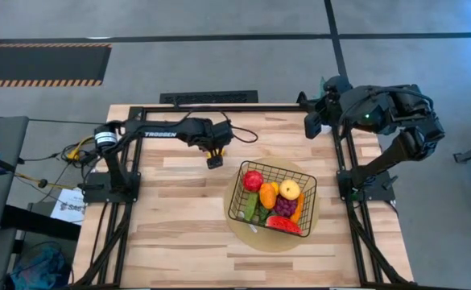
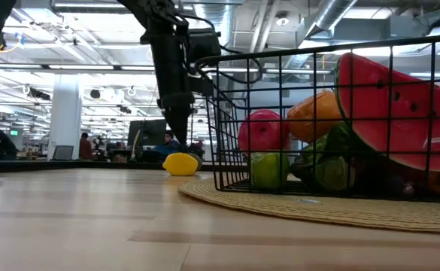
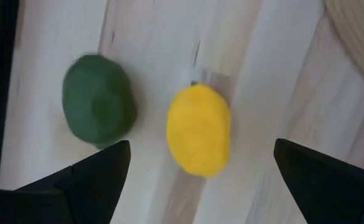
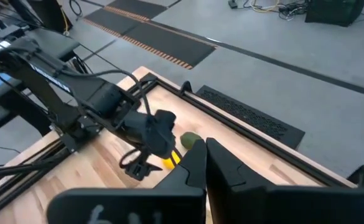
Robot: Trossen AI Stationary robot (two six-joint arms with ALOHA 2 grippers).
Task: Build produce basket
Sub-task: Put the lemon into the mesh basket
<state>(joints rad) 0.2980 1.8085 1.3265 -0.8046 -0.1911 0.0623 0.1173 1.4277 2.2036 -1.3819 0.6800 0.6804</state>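
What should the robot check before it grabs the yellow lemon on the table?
1. Left gripper open wide enough: ok.
2. Lemon lined up between the fingers: ok.
3. Green fruit clear of the lemon: ok, a gap shows between them.
4. Fingers low enough to close on the lemon: not yet.
5. Room in the basket for one more: ok, though it looks rather full.
6. Right gripper out of the way: ok, shut and parked at the far corner.

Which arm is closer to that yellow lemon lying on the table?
The left. Its end effector hangs open right above the lemon. The right end effector is shut, raised at the table's far right corner.
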